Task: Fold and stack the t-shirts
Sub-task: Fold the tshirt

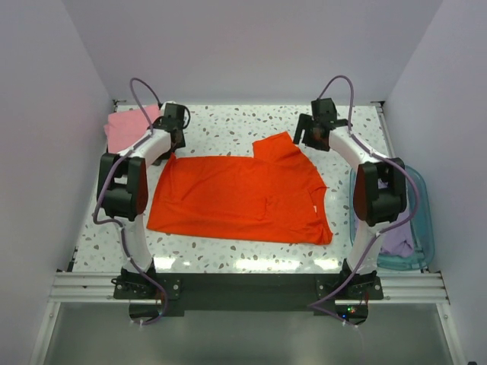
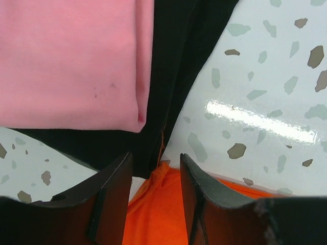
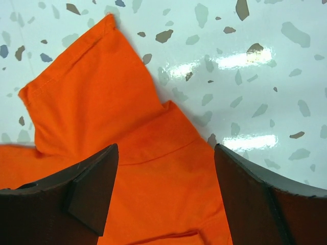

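Note:
A bright orange-red t-shirt [image 1: 240,198] lies spread flat across the middle of the table. My left gripper [image 1: 172,150] is at its far left corner. In the left wrist view that gripper [image 2: 156,155] stands open, and the bunched orange corner [image 2: 158,214] lies between its fingers. A folded pink t-shirt [image 2: 71,61] rests on a black one [image 2: 173,51] just beyond. My right gripper [image 1: 303,139] is over the orange shirt's far right sleeve. In the right wrist view it [image 3: 166,148] is wide open above the orange cloth [image 3: 102,102].
A translucent blue basket [image 1: 422,220] sits at the table's right edge with a pale lavender t-shirt [image 1: 397,245] inside. The pink stack [image 1: 125,129] occupies the back left corner. White walls close in the table on three sides.

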### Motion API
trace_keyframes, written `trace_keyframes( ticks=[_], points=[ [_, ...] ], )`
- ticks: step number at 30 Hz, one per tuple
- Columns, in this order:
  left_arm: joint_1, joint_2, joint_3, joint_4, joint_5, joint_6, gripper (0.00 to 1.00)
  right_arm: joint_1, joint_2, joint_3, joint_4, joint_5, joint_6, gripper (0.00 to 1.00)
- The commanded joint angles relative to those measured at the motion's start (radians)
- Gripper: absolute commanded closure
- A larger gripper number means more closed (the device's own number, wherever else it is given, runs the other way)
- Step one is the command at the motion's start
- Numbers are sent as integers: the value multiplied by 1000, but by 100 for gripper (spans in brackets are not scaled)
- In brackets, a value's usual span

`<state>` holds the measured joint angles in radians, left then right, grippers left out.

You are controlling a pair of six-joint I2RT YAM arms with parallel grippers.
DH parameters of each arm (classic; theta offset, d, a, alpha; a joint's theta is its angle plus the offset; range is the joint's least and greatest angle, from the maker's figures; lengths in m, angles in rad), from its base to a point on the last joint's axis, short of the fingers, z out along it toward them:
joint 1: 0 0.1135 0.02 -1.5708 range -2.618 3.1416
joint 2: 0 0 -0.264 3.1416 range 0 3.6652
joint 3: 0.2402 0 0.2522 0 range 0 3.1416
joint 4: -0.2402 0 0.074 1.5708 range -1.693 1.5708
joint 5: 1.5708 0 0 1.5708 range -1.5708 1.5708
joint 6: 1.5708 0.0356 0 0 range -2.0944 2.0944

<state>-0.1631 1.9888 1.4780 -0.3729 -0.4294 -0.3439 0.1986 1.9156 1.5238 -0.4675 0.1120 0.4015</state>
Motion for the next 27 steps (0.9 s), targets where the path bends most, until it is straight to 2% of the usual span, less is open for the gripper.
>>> trace_keyframes(
  ticks=[1,20,27],
  points=[
    [-7,8,15,43,-29,34,54,-13,33,52,46,-5,-7,21],
    [-18,1,-56,46,-25,6,65,-28,117,85,59,-24,2,22],
    [-21,2,-81,58,-43,5,65,-30,118,70,72,-38,7,22]
  ],
)
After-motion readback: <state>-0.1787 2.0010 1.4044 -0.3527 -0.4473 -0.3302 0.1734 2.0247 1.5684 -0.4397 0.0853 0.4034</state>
